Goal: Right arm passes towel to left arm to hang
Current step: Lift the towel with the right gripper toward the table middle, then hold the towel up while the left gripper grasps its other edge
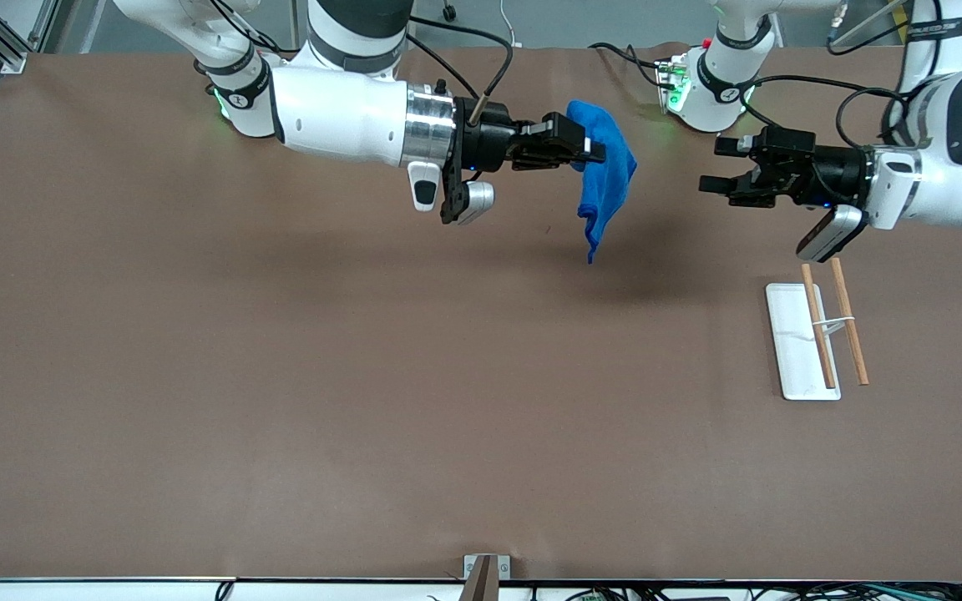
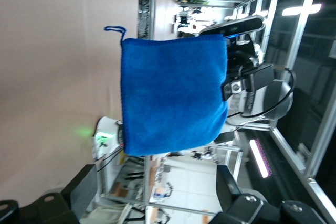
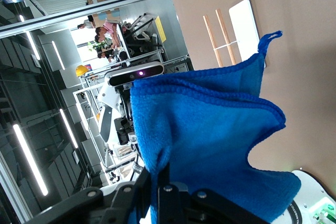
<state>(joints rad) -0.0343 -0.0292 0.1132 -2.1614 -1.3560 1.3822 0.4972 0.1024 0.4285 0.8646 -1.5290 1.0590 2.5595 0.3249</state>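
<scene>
A plain brown worktop (image 1: 281, 376) fills the front view, with grey aluminium framing and black cables along the robots' edge. The right end effector (image 1: 585, 150) is held in the air over the worktop, fingers clamped on the top edge of a bright blue towel (image 1: 606, 179), which hangs down with its small loop tag (image 2: 115, 29) at the lowest corner. The left end effector (image 1: 711, 171) hovers just beside the towel, fingers spread apart and holding nothing. A white rack (image 1: 798, 342) with two wooden rods (image 1: 850, 321) lies nearer the front camera than the left end effector. Wrist views show a lab with strip lights.
</scene>
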